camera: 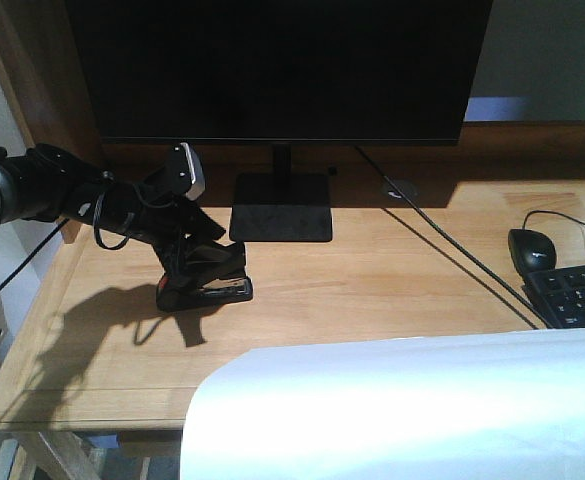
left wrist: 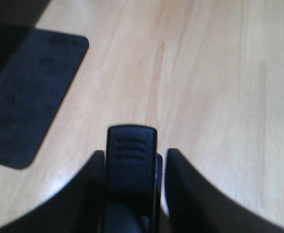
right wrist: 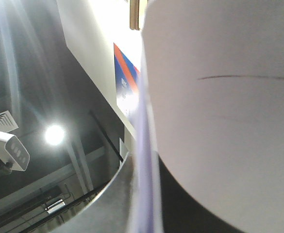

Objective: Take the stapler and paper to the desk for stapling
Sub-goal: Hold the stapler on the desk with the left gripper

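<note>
The stapler [camera: 212, 290] sat on the left part of the tabletop [camera: 372, 290], just in front of the monitor base [camera: 282, 208], with the left pincer [left wrist: 133, 158] set around it. In the left wrist view its jaws bracketed the black body, the left one touching and a thin sliver of light showing on the right, so I could not tell whether it was clamped or slack. The paper [camera: 402, 410] hung curled in the air over the near edge. Its edge ran down between the jaws of the right pincer [right wrist: 149, 204], which looked closed on the sheets. The step in hand seemed to be setting both things down. To do it well, the stapler should rest flat on its base before the left jaws part, and they should then lift straight up so it does not tip. The paper should come down low and flat on the bare wood, clear of the stapler, the mouse [camera: 532, 248] and the keyboard [camera: 577, 295], with the curl eased out before it is let go.
</note>
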